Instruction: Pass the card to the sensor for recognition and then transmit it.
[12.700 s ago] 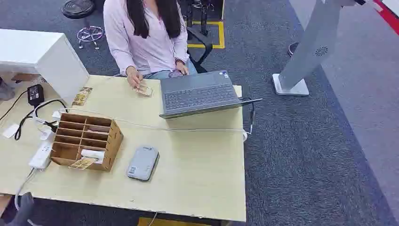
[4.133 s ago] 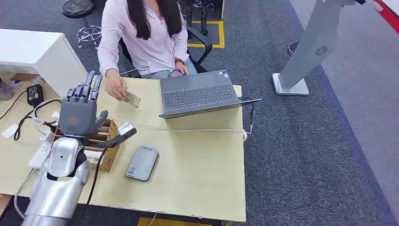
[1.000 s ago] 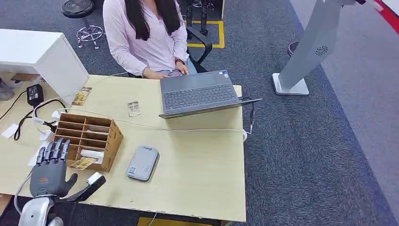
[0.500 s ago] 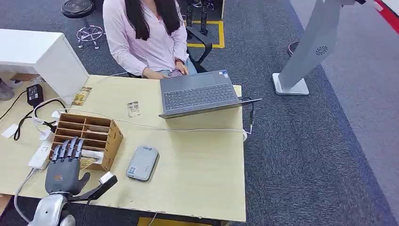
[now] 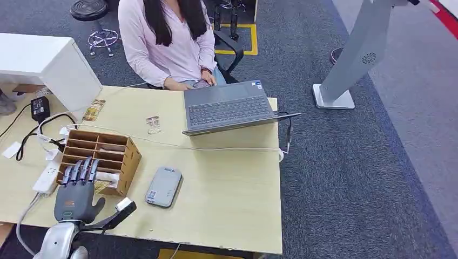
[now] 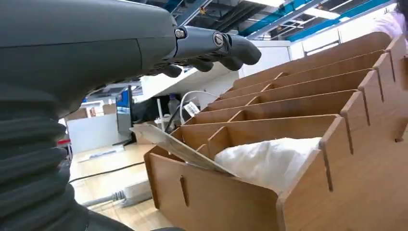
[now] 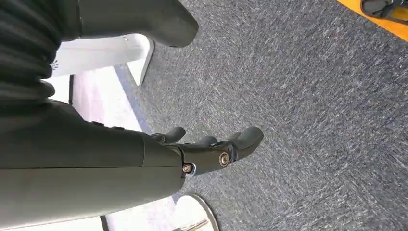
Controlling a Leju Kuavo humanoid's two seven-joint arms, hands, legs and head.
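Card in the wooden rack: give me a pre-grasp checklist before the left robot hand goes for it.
1. Card sticks out of the rack's front slot, reachable: ok.
2. Left robot hand holds nothing, fingers apart: ok.
3. Hand lined up with the card: ok; it sits just in front of the rack.
4. Contact with the card: not ok, none yet.
5. Sensor bare on the table, ready to read: ok.
6. Right robot hand hangs over the carpet, out of the way: ok.

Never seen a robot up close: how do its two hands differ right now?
The left hand is raised over the table edge, fingers pointing at the wooden organizer; the right hand hangs over grey carpet. The left hand's fingers are fairly straight and spread; the right hand's are fairly straight too. Both are dark grey and hold nothing.
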